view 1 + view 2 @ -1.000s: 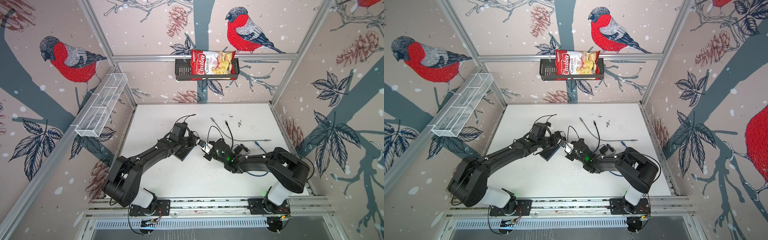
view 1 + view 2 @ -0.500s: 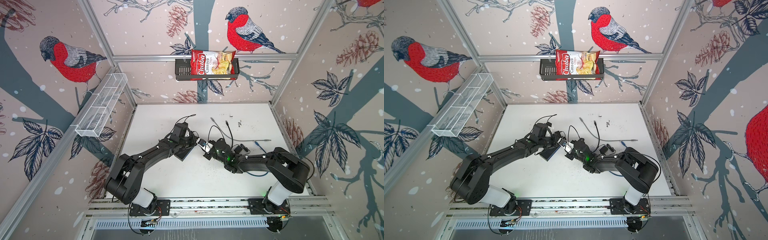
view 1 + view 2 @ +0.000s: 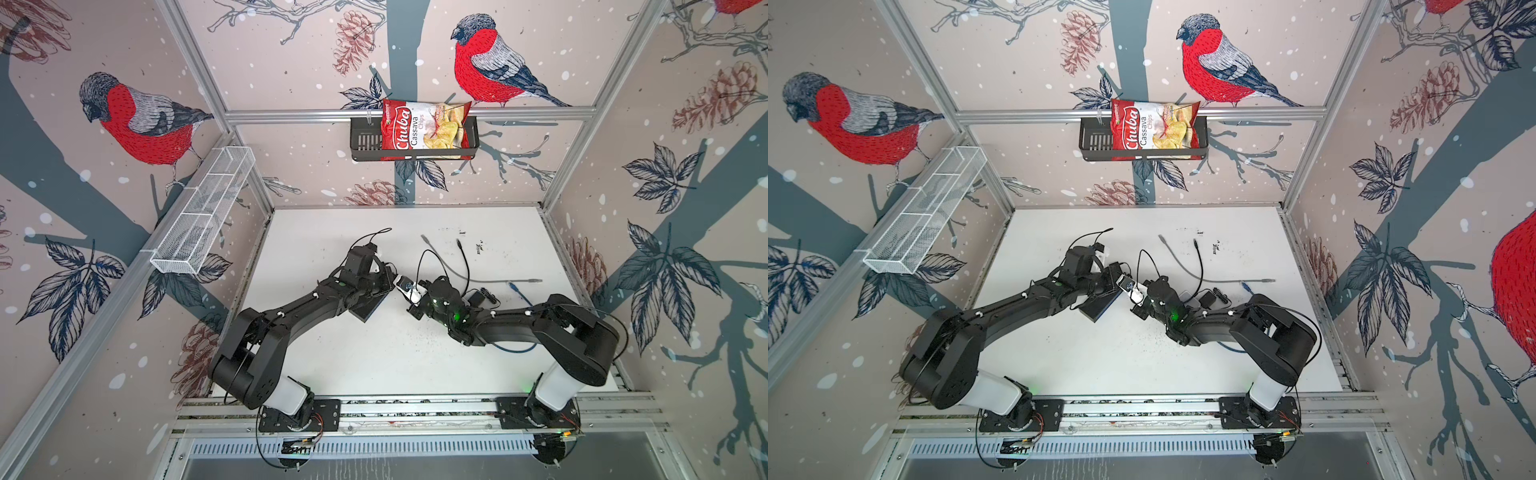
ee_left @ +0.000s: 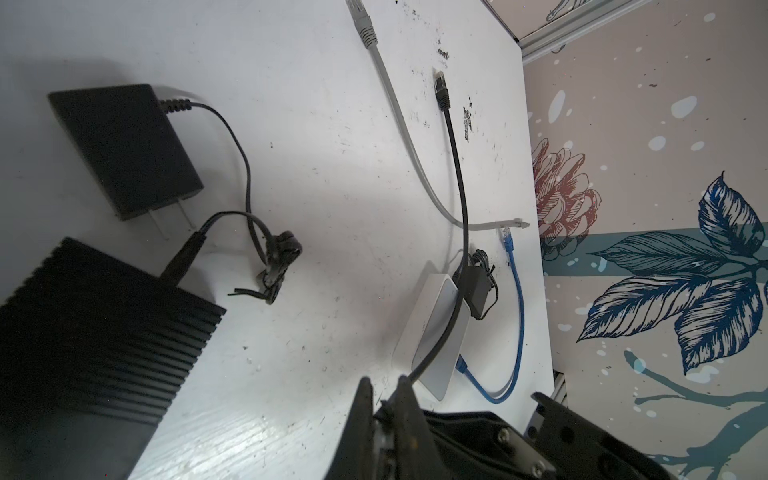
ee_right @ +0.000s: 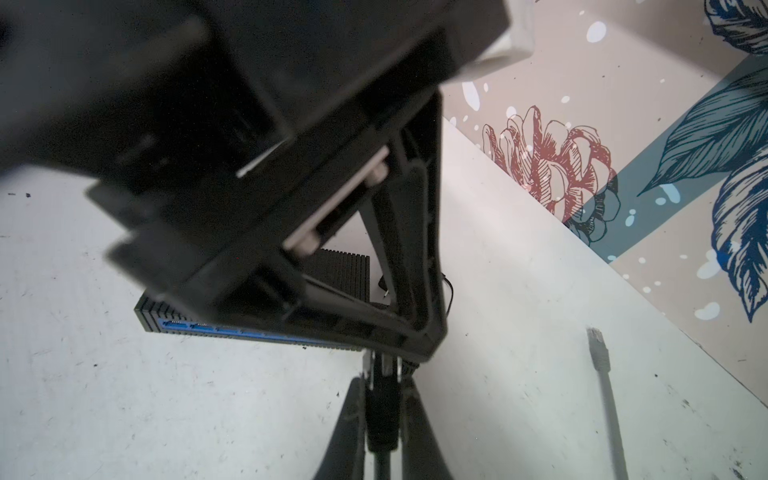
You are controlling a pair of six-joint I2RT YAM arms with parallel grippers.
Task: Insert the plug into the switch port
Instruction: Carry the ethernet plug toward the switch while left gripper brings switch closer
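The plug (image 5: 381,405) is the black-booted end of a black cable (image 4: 457,174), held a little above the table. My right gripper (image 5: 382,384) is shut on its boot. My left gripper (image 4: 384,384) reaches in from the left, its jaws closed to a narrow gap at the plug's clear tip; in both top views it (image 3: 392,283) (image 3: 1116,279) meets the right gripper at mid-table. The switch (image 3: 365,309) (image 3: 1096,309) is a ribbed black box lying flat just below the left gripper. Its blue port face (image 5: 249,330) shows behind the left gripper, close to the plug.
A black power adapter (image 4: 124,145) lies beside the switch, with its cord plugged into the switch. A white box (image 4: 432,336), a small black adapter (image 4: 476,286), a blue cable (image 4: 515,291) and a grey cable (image 4: 399,124) lie towards the right wall. A chip-bag basket (image 3: 361,145) hangs on the back wall.
The left gripper's jaws have closed in at the plug. Both arms otherwise stay almost where they were.
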